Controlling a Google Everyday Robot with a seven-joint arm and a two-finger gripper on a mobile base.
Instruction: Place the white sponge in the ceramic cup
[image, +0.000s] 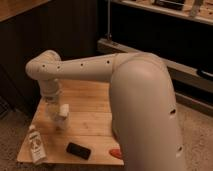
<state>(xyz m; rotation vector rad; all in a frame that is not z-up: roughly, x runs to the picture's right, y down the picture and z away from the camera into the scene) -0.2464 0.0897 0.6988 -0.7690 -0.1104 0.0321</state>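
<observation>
My gripper (54, 111) hangs from the wrist of the big white arm over the left part of the wooden table (90, 107). A small white block, the white sponge (64, 109), sits right beside the gripper's tip. Directly under it is a short whitish round shape, the ceramic cup (60, 122), standing on the table. The sponge is at or just above the cup's mouth; I cannot tell whether it rests in the cup or is held.
A white labelled bottle (36, 145) lies at the table's front left corner. A black flat object (78, 150) lies near the front edge. A red-orange thing (115, 152) shows at the front edge beside the arm's bulky body (145, 115), which hides the table's right side.
</observation>
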